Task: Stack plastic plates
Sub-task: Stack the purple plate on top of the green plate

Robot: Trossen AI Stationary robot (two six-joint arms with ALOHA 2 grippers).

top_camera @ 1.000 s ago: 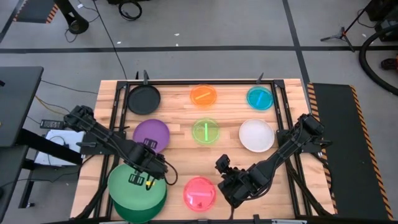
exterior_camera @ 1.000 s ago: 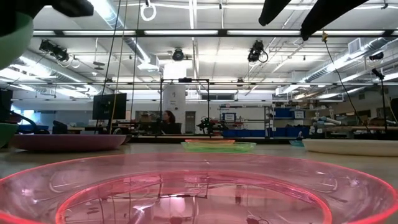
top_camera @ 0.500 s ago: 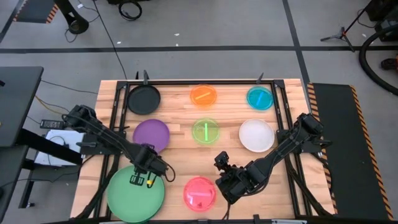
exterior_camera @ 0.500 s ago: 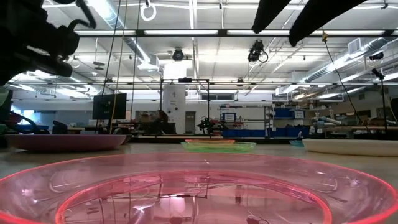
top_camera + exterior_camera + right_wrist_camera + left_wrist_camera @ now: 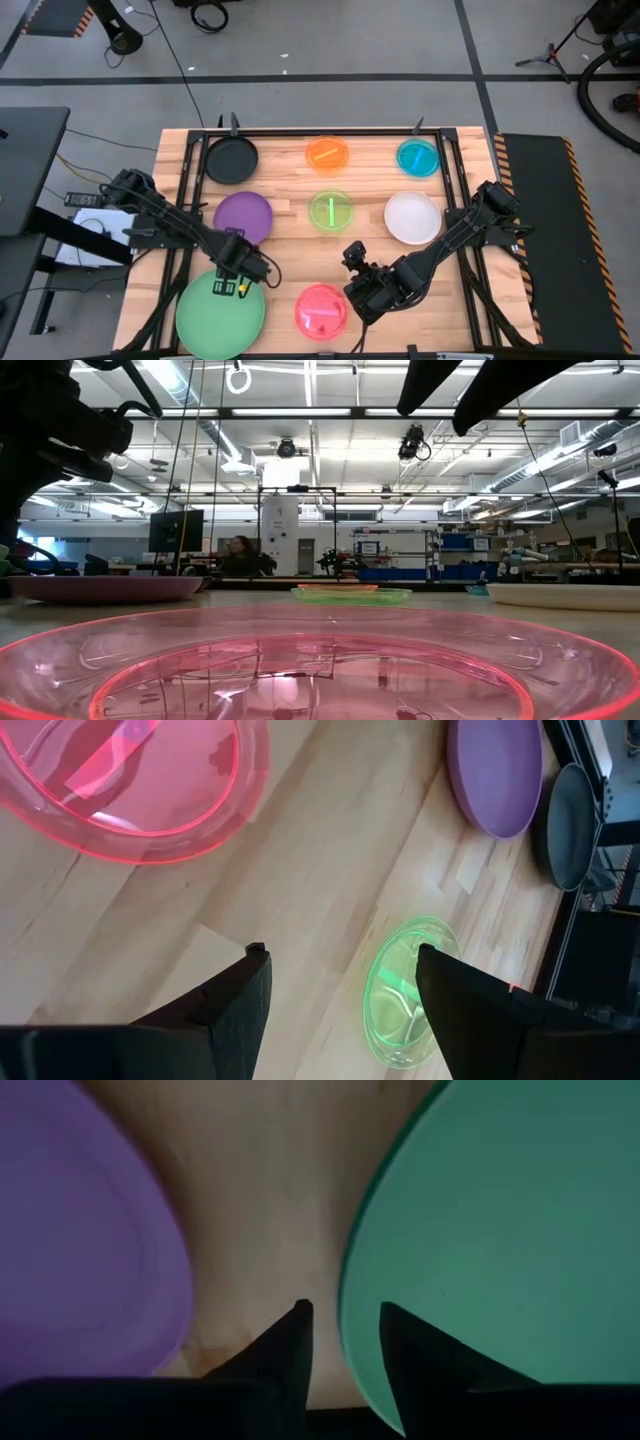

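Note:
Two large green plates lie as one stack at the near left; only the top one shows. My left gripper hangs over the stack's far rim, slightly open, one finger over wood and one over green. The pink plate lies flat at the near middle and fills the low view. My right gripper is open just right of it, touching nothing. The purple, black, orange, cyan, lime and white plates lie flat and apart. My left gripper points down from above with the green stack's far rim between its two fingers. A gap shows between the fingertips, and I cannot tell whether either finger touches the rim. The plate lies flat on the stack.
A black metal frame borders the wooden table. Bare wood lies between the green stack and the pink plate and around the lime plate. The purple plate is close to my left gripper. A person sits in the room far behind the table.
My left gripper has lowered the green plate it held tilted onto the second green plate; the two offset discs now show as one. It has come down and is still over the stack's far rim. My right gripper has shifted slightly left toward the pink plate.

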